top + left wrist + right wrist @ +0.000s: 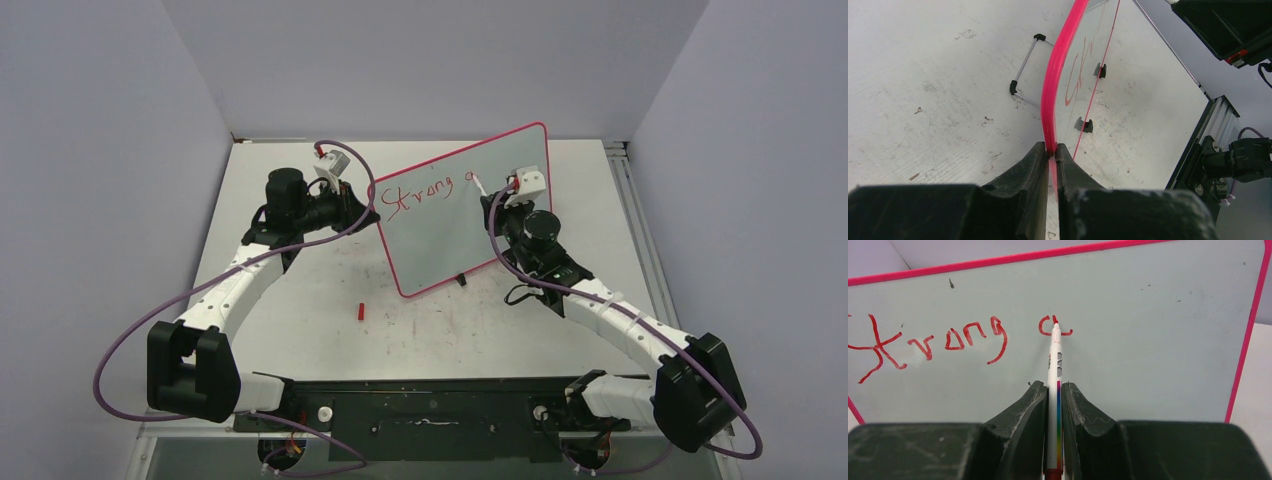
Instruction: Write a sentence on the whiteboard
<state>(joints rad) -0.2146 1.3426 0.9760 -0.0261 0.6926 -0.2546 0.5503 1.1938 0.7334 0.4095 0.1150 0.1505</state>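
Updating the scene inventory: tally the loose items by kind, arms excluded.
white rectangular whiteboard with pink-red rim: 1
white marker pen with red tip: 1
small red cylindrical cap, lying on the tabletop: 1
Total: 3

The right gripper (1054, 388) holds a marker (1054, 357) nearly level, and the dark fingers (1029, 407) press on its white barrel from both sides. The barrel has a stripe of many colours on it. The red tip of the marker touches the whiteboard (1158, 365) at a half-made letter "a". To the left of this letter the sentence (948, 340) reads "Strong" in thin red strokes. A pink rim (1244, 340) runs along the top and right edge of the whiteboard. A small part of the pale bench (1259, 400) is seen beyond the right edge.
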